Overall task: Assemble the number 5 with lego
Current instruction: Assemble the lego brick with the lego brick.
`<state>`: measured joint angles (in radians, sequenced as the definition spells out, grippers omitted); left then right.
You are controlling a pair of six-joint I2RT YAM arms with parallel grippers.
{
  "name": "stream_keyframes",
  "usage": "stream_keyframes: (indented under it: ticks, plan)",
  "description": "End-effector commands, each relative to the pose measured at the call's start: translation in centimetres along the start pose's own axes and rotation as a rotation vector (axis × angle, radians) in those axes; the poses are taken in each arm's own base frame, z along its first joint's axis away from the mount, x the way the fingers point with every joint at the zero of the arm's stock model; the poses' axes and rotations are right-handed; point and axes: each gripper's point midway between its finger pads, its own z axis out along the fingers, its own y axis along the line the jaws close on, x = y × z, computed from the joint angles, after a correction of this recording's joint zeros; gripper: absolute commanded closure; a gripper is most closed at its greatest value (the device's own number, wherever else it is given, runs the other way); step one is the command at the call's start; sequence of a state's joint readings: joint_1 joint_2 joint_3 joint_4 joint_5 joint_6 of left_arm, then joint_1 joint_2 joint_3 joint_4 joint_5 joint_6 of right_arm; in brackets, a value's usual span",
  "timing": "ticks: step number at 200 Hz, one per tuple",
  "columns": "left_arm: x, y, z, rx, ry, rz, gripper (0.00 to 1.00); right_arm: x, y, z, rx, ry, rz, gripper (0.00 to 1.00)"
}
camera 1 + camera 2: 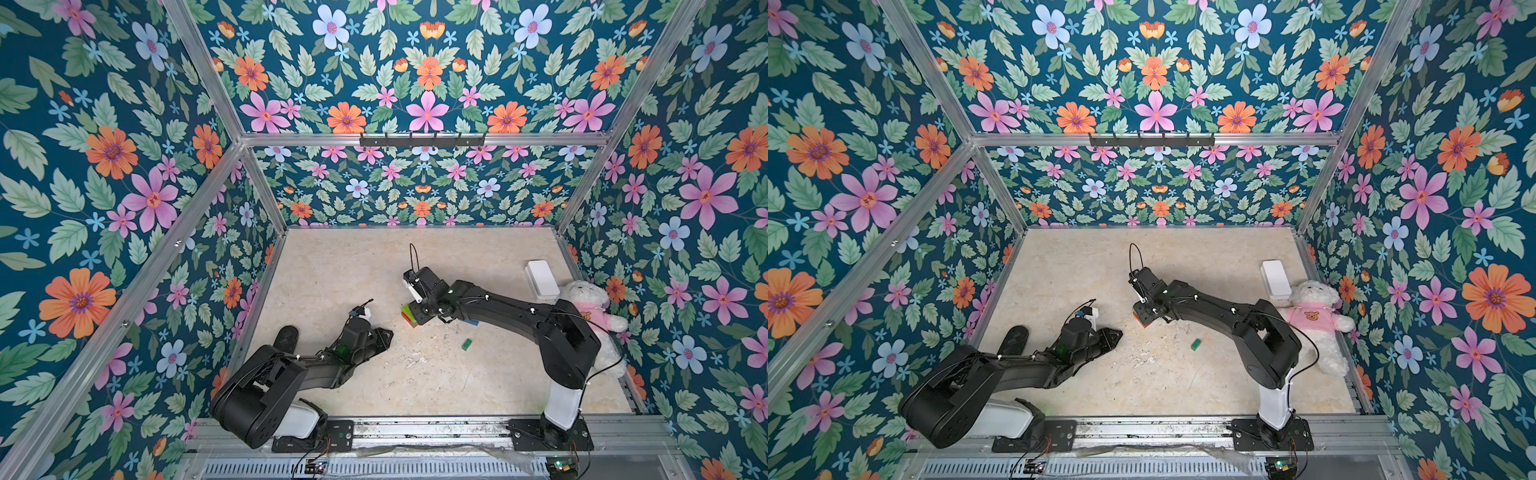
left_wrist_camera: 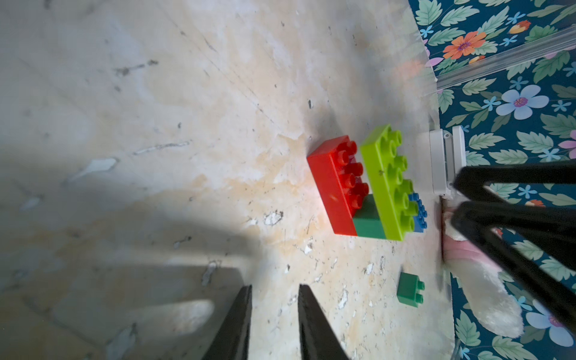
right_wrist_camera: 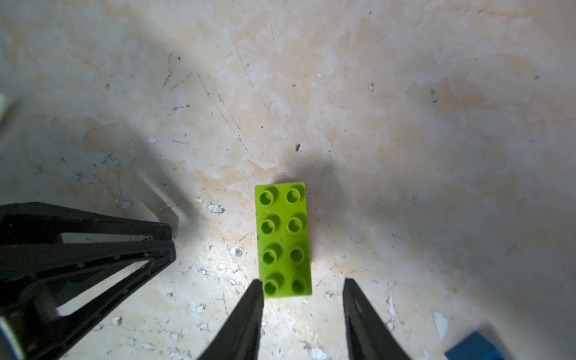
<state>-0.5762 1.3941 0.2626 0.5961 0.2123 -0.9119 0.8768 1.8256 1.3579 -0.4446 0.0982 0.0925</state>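
Observation:
A stack of lego stands mid-table: a red brick [image 2: 333,187] at the bottom, a small dark-green brick [image 2: 369,223] on one end, and a lime-green brick [image 2: 389,184] on top. From above I see only its edge [image 1: 409,316]. My right gripper [image 3: 302,283] hangs open over the lime-green brick [image 3: 283,240]; neither finger touches it. A blue brick [image 1: 471,322] lies apart beside the stack. A loose dark-green brick [image 1: 467,343] lies nearer the front. My left gripper [image 2: 274,290] is low, left of the stack, narrowly open and empty.
A white box [image 1: 541,278] and a white plush toy in a pink shirt [image 1: 590,307] sit against the right wall. Floral walls with metal frame rails close in the table on three sides. The right arm [image 1: 519,316] reaches across from the front right.

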Motion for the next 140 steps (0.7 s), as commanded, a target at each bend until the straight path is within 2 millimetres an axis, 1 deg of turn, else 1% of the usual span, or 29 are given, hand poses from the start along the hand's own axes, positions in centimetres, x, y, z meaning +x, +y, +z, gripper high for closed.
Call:
stream_keyframes:
  ticks: [1,18,22,24,26,40,61,74,92,111,120,140]
  plan:
    - [0.2,-0.2,0.0,-0.017,0.034,0.058,0.68,0.4,-1.9,-2.0,0.078,-0.011,0.141,0.57]
    - [0.0,-0.7,-0.2,-0.024,0.055,0.1,0.67,1.7,-2.8,-3.8,0.105,-0.016,0.224,0.57]
    - [0.0,-0.8,-0.3,-0.027,0.057,0.107,0.66,2.5,-3.0,-3.7,0.114,-0.008,0.25,0.57]
    - [-0.1,-0.9,-0.4,-0.029,0.058,0.114,0.66,2.2,-3.2,-4.6,0.111,-0.031,0.262,0.57]
    - [-0.1,-0.9,-0.4,-0.031,0.058,0.119,0.66,2.3,-3.3,-4.9,0.111,-0.039,0.275,0.57]
    - [-0.5,-1.3,-0.6,-0.037,0.059,0.148,0.65,3.7,-4.3,-6.0,0.128,-0.062,0.351,0.57]
    - [-0.8,-1.9,-1.0,-0.023,0.051,0.154,0.63,7.2,-6.5,-6.7,0.18,-0.033,0.481,0.57]
    - [-0.9,-2.2,-1.1,-0.014,0.047,0.154,0.62,9.2,-7.7,-7.1,0.208,-0.004,0.552,0.57]
    - [-0.9,-2.1,-1.1,-0.012,0.041,0.148,0.62,11.8,-8.4,-7.4,0.243,0.037,0.592,0.58]
    - [-0.8,-1.9,-1.1,-0.004,0.034,0.136,0.62,14.4,-8.7,-6.9,0.26,0.079,0.624,0.61]
    - [-0.7,-1.8,-1.1,-0.002,0.031,0.131,0.62,15.3,-8.6,-6.5,0.254,0.091,0.636,0.61]
    - [-0.4,-1.5,-1.0,0.001,0.033,0.117,0.62,16.0,-7.8,-5.4,0.205,0.099,0.666,0.61]
